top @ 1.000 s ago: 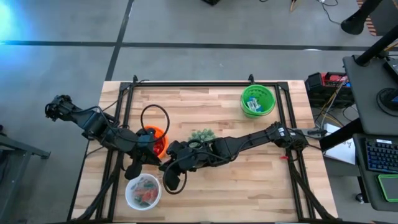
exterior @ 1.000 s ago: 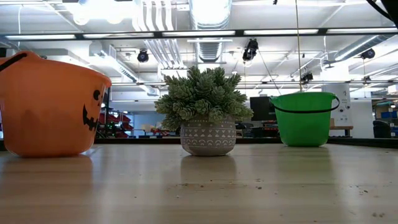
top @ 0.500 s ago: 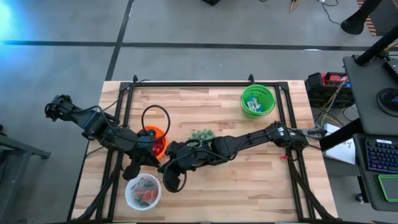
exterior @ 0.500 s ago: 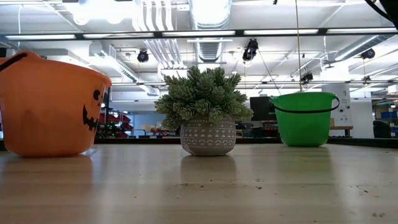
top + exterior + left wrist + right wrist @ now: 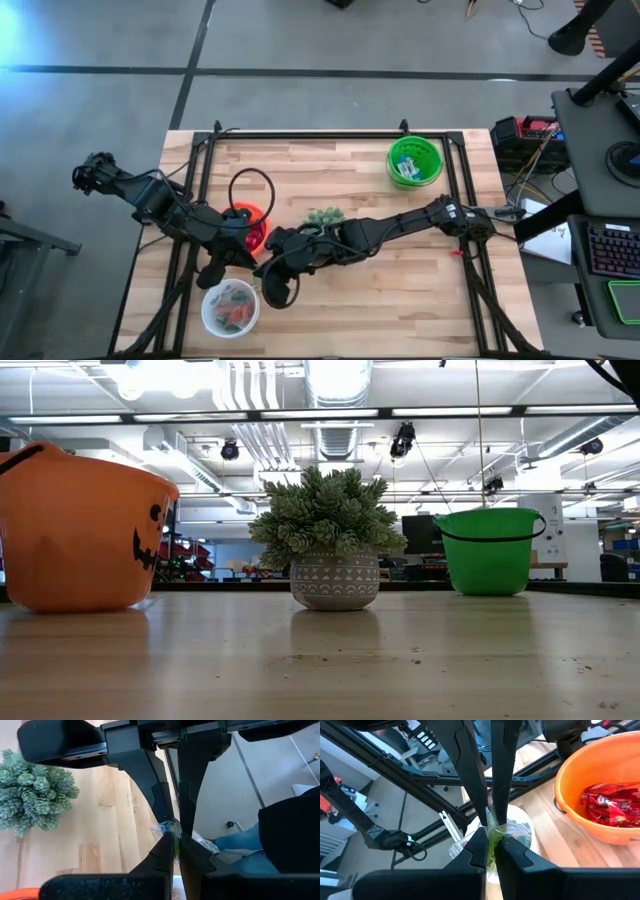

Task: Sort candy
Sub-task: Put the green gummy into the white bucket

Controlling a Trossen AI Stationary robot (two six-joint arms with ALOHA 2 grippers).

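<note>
both grippers are pinched shut on one green-wrapped candy (image 5: 492, 840), left gripper (image 5: 173, 834) and right gripper (image 5: 491, 836) meeting tip to tip above the white bowl (image 5: 230, 308). if both hang on and pull, the wrapper could tear or drop outside the bowl.

The low view cuts off the orange bucket (image 5: 75, 530) at its left edge.

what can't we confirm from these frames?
- High view: left gripper and right gripper fingertips, hidden under the dark arms.
- Wrist views: green-wrapped candy pinched by both grippers; wrapper print too small.
- Low view: contents of orange bucket and green bucket, hidden by their walls.
</note>
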